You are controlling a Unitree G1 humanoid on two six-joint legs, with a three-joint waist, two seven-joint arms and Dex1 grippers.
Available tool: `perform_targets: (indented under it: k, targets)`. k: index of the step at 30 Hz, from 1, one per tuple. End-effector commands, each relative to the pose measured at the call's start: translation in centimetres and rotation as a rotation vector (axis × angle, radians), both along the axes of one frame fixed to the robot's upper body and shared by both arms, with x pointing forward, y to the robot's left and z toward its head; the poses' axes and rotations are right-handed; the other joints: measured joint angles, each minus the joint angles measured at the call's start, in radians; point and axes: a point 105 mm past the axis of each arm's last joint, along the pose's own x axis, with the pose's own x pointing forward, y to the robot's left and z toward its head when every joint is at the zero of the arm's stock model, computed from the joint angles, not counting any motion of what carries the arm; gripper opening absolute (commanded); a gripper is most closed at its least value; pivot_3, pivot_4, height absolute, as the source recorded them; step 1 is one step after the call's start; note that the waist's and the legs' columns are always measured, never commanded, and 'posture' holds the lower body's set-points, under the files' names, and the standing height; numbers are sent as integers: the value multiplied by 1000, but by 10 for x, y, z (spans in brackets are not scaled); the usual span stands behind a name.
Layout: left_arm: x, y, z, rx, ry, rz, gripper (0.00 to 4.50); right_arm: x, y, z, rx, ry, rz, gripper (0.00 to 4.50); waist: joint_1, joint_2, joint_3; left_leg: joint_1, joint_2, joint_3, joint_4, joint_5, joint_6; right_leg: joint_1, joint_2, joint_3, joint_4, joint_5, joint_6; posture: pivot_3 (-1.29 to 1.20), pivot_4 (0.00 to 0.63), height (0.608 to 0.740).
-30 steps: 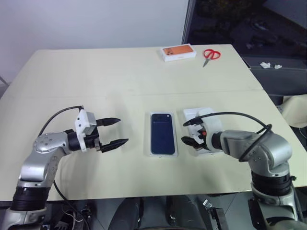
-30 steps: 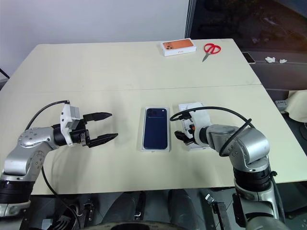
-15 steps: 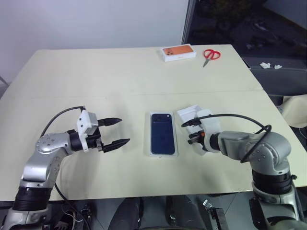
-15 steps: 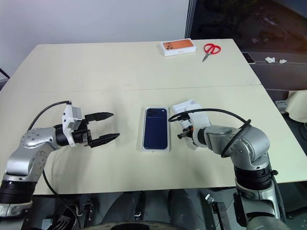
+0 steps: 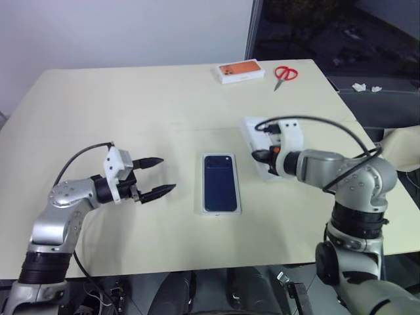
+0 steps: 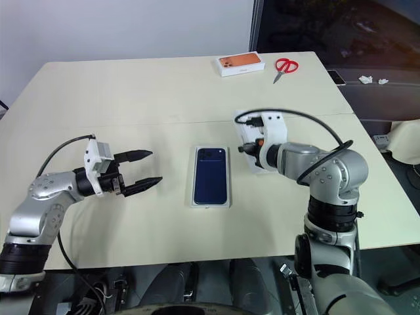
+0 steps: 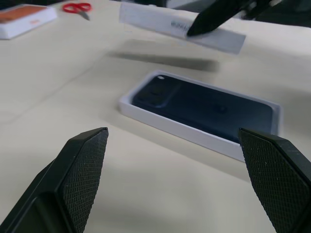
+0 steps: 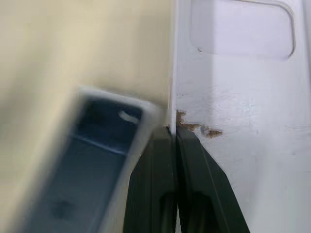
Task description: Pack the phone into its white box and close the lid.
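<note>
Phone [image 5: 220,182] lies in white box [image 5: 221,210] mid-worktop [image 5: 131,105]. Right tool [image 5: 257,156] clamped on lid [image 5: 252,131], held above the worktop, just right of box. Left tool [image 5: 159,176] apart, empty, left of box. Advice: square lid over box before lowering.

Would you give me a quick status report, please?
Left pincer open, idle. Right pincer shut on lid, lifted. Phone in white box. Path clear.

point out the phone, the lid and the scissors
phone [image 5: 220,184], left eye view, middle of its dark back as it lies in the tray
lid [image 5: 252,134], left eye view, far white end, clear of the right gripper
scissors [image 5: 284,73], left eye view, red handles
</note>
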Motion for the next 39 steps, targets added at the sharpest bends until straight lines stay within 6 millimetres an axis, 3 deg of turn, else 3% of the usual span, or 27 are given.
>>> perform_targets:
  k: [1, 4, 10, 17, 22, 24, 32, 39]
  targets:
    - [11, 16, 24, -142, -18, 85, 4500, 1, 19, 59, 305, -106, 151, 100, 0, 1, 1, 0, 0, 0, 0, 0, 0, 0, 0, 0, 1, 0, 0, 0, 150, 740]
    - [17, 29, 32, -223, 17, 131, 4500, 5, 28, 72, 510, -55, 190, 100, 2, 1, 1, 0, 0, 0, 0, 0, 0, -1, 0, 0, 2, 0, 0, 0, 150, 740]
    - [16, 35, 36, -201, 10, 132, 4500, -16, 71, 38, 800, 147, 316, 100, 2, 3, 2, -1, 0, 1, -2, 0, 0, -2, 0, 2, 1, 0, 0, 0, 150, 740]
    - [8, 32, 27, -140, 17, 98, 4500, -43, 101, 20, 969, 329, 371, 100, -18, 7, 4, -3, 0, 3, -1, 0, 0, -7, 0, 4, 4, 2, -3, 0, 150, 740]
    - [2, 26, 20, -138, 32, 88, 4500, -60, 108, -3, 925, 450, 347, 100, -25, 3, -2, 1, 2, 1, -6, 0, 0, -1, 1, 2, -1, 0, -2, 0, 150, 740]
    - [1, 23, 19, -133, 29, 86, 4500, -62, 108, -5, 930, 467, 335, 100, -29, 10, 3, -3, 1, 4, -2, 0, 1, -5, 0, 4, 0, 1, -2, 0, 150, 740]
    - [-2, 15, 17, -133, 35, 66, 4500, -66, 106, -12, 920, 470, 324, 100, -24, 7, 2, 0, 2, 5, -1, -1, 2, -2, 2, 6, -1, 2, 2, 0, 150, 740]
    - [-4, 12, 12, -122, 55, 49, 4500, -58, 112, -14, 929, 512, 270, 100, -25, 7, 2, 0, 2, 5, -1, -1, 2, -3, 2, 6, -1, 3, 2, 0, 150, 740]
